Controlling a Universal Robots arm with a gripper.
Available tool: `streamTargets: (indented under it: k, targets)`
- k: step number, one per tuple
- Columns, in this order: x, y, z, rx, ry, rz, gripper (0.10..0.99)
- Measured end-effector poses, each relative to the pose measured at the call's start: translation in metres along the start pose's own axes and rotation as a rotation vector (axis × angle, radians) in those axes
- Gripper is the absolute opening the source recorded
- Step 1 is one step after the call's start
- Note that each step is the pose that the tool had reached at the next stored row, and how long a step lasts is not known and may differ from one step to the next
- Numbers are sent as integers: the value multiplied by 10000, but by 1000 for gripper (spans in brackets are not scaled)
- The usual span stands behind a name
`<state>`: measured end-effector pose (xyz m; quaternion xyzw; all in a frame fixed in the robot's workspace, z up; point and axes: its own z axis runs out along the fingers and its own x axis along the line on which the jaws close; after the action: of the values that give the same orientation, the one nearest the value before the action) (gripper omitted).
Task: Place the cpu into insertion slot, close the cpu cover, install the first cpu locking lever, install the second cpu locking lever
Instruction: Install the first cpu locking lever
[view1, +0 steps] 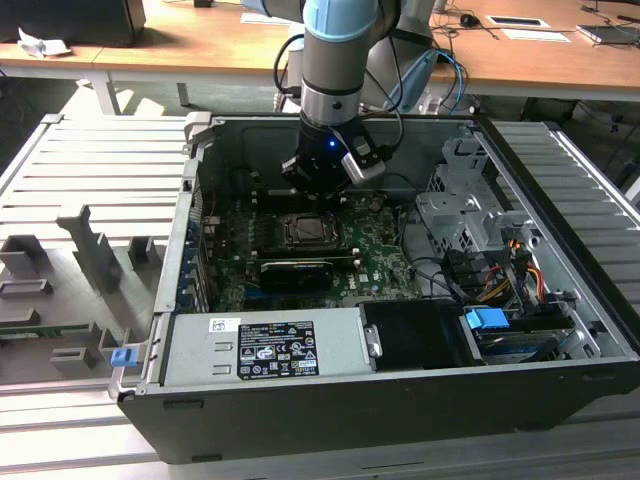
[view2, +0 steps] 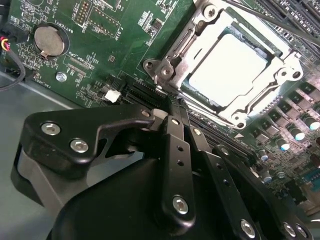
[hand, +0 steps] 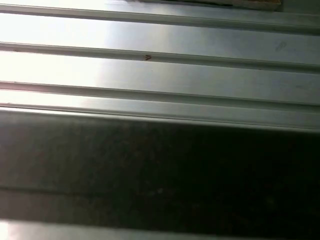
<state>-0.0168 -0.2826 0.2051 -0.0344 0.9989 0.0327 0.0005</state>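
Note:
The cpu lies flat in the insertion slot, its pale metal face showing through the opening of the cpu cover. The silvery cover frame is down around the chip. A thin dark lever rod runs along the far side of the socket. My gripper hangs just beside the socket's near corner, over the long black card slots, with its black fingers drawn together and nothing between them. In the exterior view the gripper is inside the open computer case, above the back edge of the green board.
The case walls ring the board. A grey power supply box fills the front, and a drive cage with cables stands at the exterior view's right. A round coin battery sits on the board. Ribbed metal table surrounds the case.

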Motion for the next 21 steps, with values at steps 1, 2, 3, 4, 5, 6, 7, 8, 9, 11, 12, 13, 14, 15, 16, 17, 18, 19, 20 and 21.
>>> streamTargets:
  k: [1,2,3,4,5,6,7,8,9,11,12,13,14,15,16,17,18,19,20,21]
  targets:
    - [0,0,3,1,1,0,106]
    - [0,0,6,3,2,-1,106]
    - [0,0,8,3,3,-1,106]
    - [0,0,12,3,2,1,106]
    - [-1,0,12,2,1,1,106]
    - [-1,0,13,7,1,1,106]
    - [-1,0,13,8,1,0,106]
    - [-1,0,12,8,0,0,106]
    - [-2,1,12,7,-1,0,106]
    - [-3,0,13,33,2,-2,106]
    - [-3,0,13,47,3,-2,106]
    - [-3,-1,14,58,5,-1,106]
    - [-3,-1,15,67,6,0,106]
    - [-4,-1,18,78,5,1,106]
    - [-5,1,24,70,-2,1,106]
    - [-7,2,31,63,-5,1,106]
    - [-7,0,32,76,2,0,106]
    - [-6,-2,34,80,6,1,106]
    - [-6,-2,35,82,7,0,106]
    - [-7,-2,35,76,7,0,106]
